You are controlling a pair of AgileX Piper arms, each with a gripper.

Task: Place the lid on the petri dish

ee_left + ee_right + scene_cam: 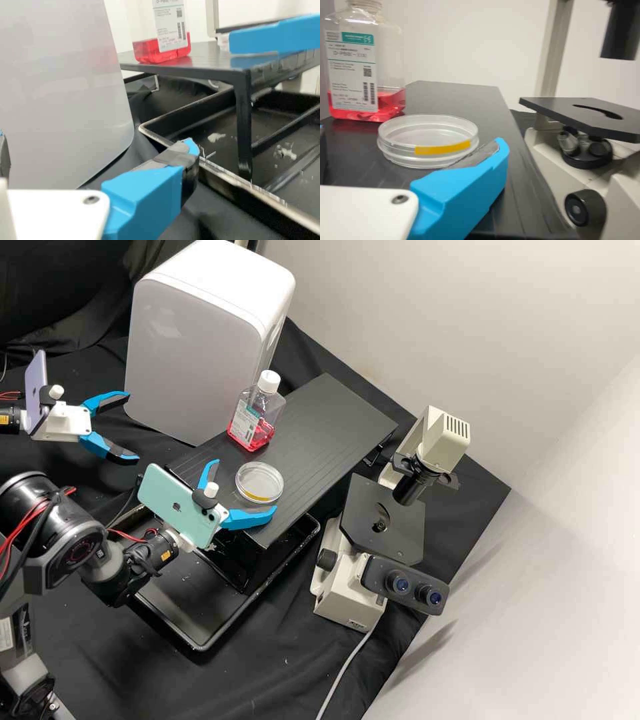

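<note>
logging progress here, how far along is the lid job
Done, it seems: the lid sits on the petri dish on the black platform. In hand: nothing; the right gripper is open beside the dish, the left gripper open by the white box. Left: perhaps only backing off.

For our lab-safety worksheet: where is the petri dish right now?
High view: the petri dish sits on the black platform, at its near end, between the bottle of red liquid and the right gripper.
</note>
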